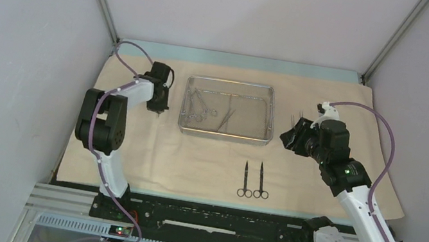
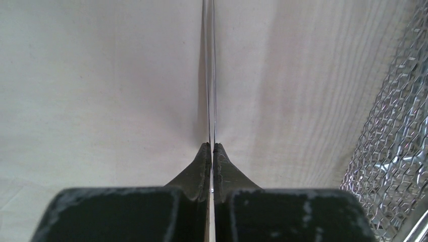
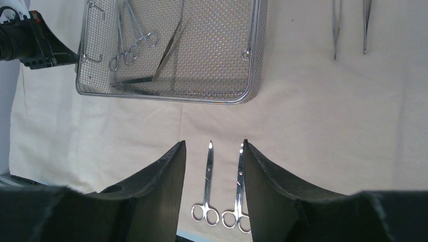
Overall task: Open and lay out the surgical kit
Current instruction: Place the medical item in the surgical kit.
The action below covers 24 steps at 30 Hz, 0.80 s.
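The top external camera looks down from above and behind the arm bases on the whole table (image 1: 241,60). The left wrist camera hangs very close over the cloth (image 2: 101,101), sighting along tweezers (image 2: 209,75) in the left gripper (image 2: 211,145), with the wall of the mesh tray (image 2: 388,151) at its right. The right wrist camera sits higher, looking past the right gripper (image 3: 213,143). It shares tray, scissors (image 3: 208,171) and cloth with the top view.

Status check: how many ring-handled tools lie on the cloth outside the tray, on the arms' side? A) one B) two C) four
B: two ring-handled tools lie side by side on the cloth, on the near side of the tray, with their rings toward the arms.
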Tool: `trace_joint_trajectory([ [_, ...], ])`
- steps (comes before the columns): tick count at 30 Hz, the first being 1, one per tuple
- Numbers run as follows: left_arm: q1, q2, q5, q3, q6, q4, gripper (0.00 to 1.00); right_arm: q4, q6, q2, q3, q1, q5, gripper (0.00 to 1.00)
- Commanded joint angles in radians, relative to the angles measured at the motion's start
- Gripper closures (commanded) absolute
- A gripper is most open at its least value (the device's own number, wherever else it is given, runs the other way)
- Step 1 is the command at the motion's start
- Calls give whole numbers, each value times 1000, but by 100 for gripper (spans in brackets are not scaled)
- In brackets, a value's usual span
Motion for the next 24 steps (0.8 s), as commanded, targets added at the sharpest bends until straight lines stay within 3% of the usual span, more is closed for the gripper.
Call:
trace_joint_trajectory([
  [1, 30, 22, 47, 90, 44, -6, 99, 18, -14, 1, 34, -9, -13, 46],
  [24, 62, 57, 53, 142, 72, -66, 84, 22, -13, 0, 25, -21, -30, 46],
])
